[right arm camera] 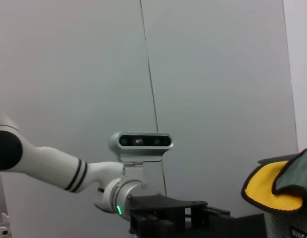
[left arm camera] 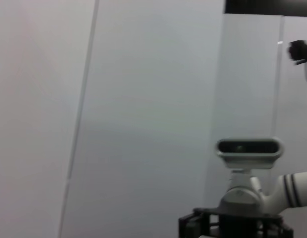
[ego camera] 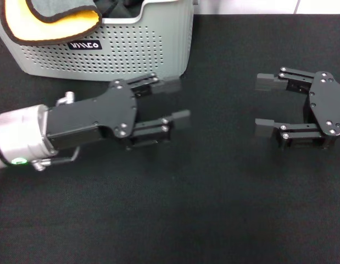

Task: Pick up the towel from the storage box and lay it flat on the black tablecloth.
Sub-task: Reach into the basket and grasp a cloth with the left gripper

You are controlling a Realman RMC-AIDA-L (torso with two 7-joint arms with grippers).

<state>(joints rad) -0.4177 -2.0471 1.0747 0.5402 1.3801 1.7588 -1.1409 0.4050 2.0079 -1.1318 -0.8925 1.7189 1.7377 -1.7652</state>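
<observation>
The towel (ego camera: 51,21) was seen draped over the front rim of the storage box (ego camera: 137,52), its orange-yellow side folded outward beneath the grey-green side, with the thin black edge showing. The storage box stood at the far left of the worktop, on the black tablecloth (ego camera: 213,209), its small black label (ego camera: 85,45) facing forward. In the right wrist view the towel (right arm camera: 279,186) was seen hanging over the box's rim.

The left gripper (ego camera: 178,102) was held just in front of the box, above the tablecloth, its jaws spread wide and nothing held between them. The right gripper (ego camera: 265,104) was positioned well apart to the right, also over the tablecloth, its jaws likewise wide and empty. Neither gripper was touching the towel.
</observation>
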